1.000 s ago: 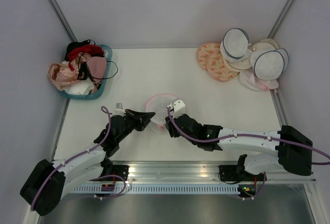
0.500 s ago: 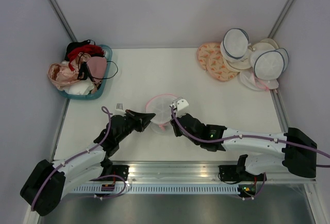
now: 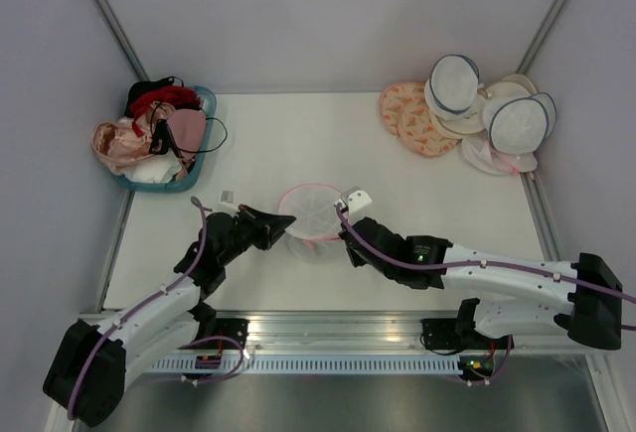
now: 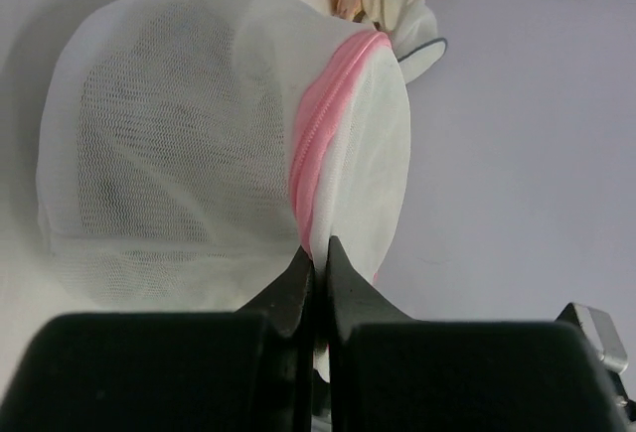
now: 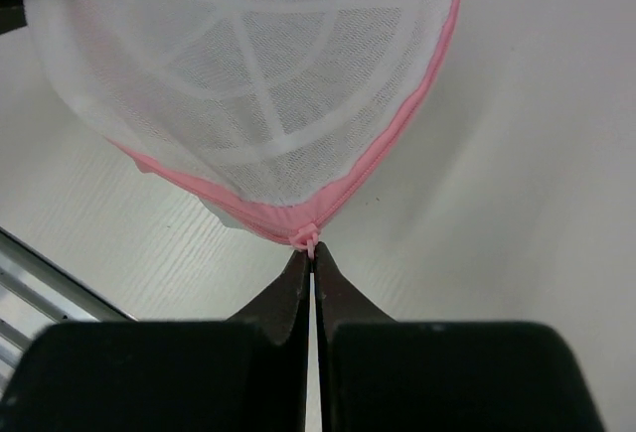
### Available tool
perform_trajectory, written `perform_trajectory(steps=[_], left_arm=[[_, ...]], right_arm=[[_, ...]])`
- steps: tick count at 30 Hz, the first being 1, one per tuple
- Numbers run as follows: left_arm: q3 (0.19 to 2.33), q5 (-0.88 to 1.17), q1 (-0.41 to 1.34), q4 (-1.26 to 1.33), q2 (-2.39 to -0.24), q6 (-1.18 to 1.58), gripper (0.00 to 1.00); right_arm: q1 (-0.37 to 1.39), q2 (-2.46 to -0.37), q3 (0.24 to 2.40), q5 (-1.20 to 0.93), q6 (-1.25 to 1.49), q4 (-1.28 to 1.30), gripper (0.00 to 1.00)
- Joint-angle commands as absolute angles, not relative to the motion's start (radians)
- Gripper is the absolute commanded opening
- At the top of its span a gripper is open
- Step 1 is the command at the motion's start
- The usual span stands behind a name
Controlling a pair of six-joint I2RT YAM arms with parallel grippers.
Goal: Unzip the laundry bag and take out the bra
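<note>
Mesh laundry bag [image 4: 179, 144], both jaws clamped.
Left gripper [image 4: 316, 265] pinches rim, right gripper [image 5: 312, 258] pinches zip pull [image 5: 307, 239]; tiny tab may slip.

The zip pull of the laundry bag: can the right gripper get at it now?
Probably yes: the right gripper already looks shut on the zip pull of the laundry bag, with nothing between them; the left gripper holds its rim.

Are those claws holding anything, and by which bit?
Both pinch the laundry bag: left gripper on its pink zip rim, right gripper on the zip pull.
</note>
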State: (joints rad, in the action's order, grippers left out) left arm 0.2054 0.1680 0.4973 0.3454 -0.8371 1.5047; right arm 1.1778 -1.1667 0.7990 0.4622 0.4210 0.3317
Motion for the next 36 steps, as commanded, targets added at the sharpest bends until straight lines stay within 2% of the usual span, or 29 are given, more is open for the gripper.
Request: perform_trajectory(steps=[1,6,10,12,17,25,26,27,28,29,36], left_arm=[[0.313,0.256,0.419,0.296,-0.882,1.289,0.02],[0.477,0.489,0.299,0.215,-1.029,1.05,0.02],[0.59,0.589,0.249,0.219,-1.164,0.884,0.02],[0.63,0.629,0.241,0.251,-1.204,0.873,0.02],[0.669,0.783,0.241,0.525,-1.357,0.971,0.02],[0.673,0.861,0.242,0.551,-1.44,1.006,0.02],[0.683,0.864,0.242,0.526,-1.448,0.997,0.02],[0.686,0.865,0.242,0.491,-1.453,0.988,0.02],[0.69,0.868,0.242,0.48,-1.459,0.974,0.02],[0.69,0.873,0.242,0.474,-1.465,0.971,0.02],[0.699,0.899,0.242,0.465,-1.503,0.962,0.02]], right_arm=[[1.175,-1.204,0.862,0.586,0.454,0.54,0.0],[1.175,-1.218,0.888,0.681,0.491,0.604,0.0],[1.175,-1.194,0.877,0.645,0.486,0.603,0.0],[1.175,-1.175,0.859,0.609,0.476,0.586,0.01],[1.174,-1.114,0.813,0.525,0.449,0.476,0.0],[1.173,-1.14,0.784,0.495,0.42,0.349,0.0],[1.173,-1.147,0.778,0.502,0.416,0.33,0.04],[1.172,-1.155,0.773,0.521,0.411,0.315,0.39],[1.169,-1.172,0.773,0.528,0.404,0.287,0.53],[1.164,-1.181,0.773,0.535,0.399,0.269,0.6],[1.069,-1.229,0.715,0.453,0.365,0.092,0.6]])
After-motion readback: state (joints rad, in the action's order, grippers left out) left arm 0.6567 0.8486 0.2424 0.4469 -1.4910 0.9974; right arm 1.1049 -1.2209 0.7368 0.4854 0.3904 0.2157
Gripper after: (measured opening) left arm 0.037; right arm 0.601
